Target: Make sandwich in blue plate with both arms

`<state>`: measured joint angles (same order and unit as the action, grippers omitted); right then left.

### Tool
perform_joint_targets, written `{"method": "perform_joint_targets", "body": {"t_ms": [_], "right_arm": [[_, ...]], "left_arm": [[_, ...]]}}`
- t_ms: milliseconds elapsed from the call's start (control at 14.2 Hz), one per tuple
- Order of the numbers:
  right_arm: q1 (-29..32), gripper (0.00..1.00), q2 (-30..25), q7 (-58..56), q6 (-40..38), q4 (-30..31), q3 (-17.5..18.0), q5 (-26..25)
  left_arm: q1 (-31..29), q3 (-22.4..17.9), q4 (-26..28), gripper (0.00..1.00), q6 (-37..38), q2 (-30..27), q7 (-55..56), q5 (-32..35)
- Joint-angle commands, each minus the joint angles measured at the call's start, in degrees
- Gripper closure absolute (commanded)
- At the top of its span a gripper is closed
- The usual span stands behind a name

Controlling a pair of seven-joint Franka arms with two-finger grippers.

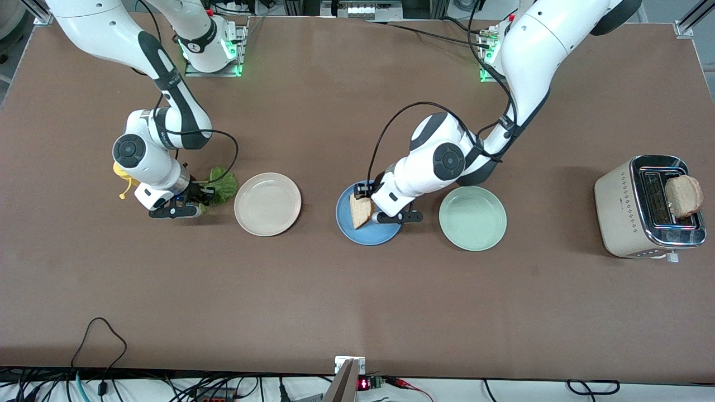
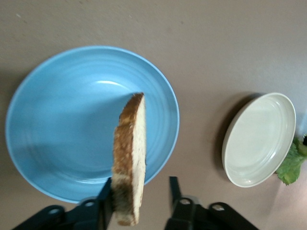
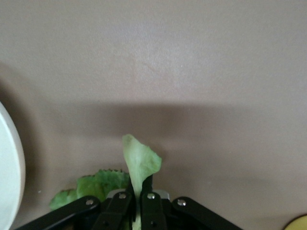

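So we're looking at the bread slice (image 2: 129,158) standing on edge over the blue plate (image 2: 57,120), and the left gripper (image 2: 140,201) is in the middle of letting it go: its fingers (image 2: 106,194) are spread now, one finger touching the crust side and the other standing clear of the slice with a visible gap. We're reckoning this is the first-slice step, with the bread just about to drop flat into the plate. Next move for that arm is probably lifting straight up so the slice isn't dragged toward the rim.

Over at the right arm's end of the bench (image 1: 357,290), the right gripper (image 3: 136,199) is pinching the lettuce leaf (image 3: 139,165), fingers pressed together on a pale fold that's sticking up between them, with the rest of the leaf lying on the bench under them.

Room-wise, the cream plate (image 1: 267,204) is sitting between the lettuce fingers and the blue plate, so we're guessing the leaf needs carrying over that rim. The mint plate (image 1: 472,218) is just beside the left fingers, so that arm wants to be backing off upward. A second slice (image 1: 683,196) is poking out of the toaster (image 1: 620,206), well apart. There's also something yellow (image 1: 122,177) right beside the right wrist.
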<state>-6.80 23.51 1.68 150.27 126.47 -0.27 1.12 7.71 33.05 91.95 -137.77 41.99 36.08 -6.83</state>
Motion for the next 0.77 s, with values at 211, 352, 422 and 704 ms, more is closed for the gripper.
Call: {"method": "perform_joint_targets", "body": {"t_ms": [211, 352, 422, 704], "right_arm": [[-0.05, 1.00, -3.20, 1.04, -18.30, -9.74, 0.27, 0.72], [-1.19, 1.00, -4.08, 7.43, -23.42, -12.29, 0.71, 0.81], [-2.50, 1.00, -4.69, 11.38, -24.66, -13.00, 1.41, 0.81], [-8.82, 1.00, -4.53, 32.02, -27.66, -15.90, 4.75, 7.11]], "left_arm": [[-5.85, -0.01, 3.22, 0.00, 0.57, -1.30, -6.26, -1.00], [-7.70, -0.09, 3.41, 0.00, 1.44, -3.22, -7.51, -0.91], [-7.97, -0.44, 3.32, 0.00, 3.01, -4.37, -7.43, -0.56], [-9.89, -4.04, 3.14, 0.00, 10.13, -11.74, -7.17, 5.93]]}}
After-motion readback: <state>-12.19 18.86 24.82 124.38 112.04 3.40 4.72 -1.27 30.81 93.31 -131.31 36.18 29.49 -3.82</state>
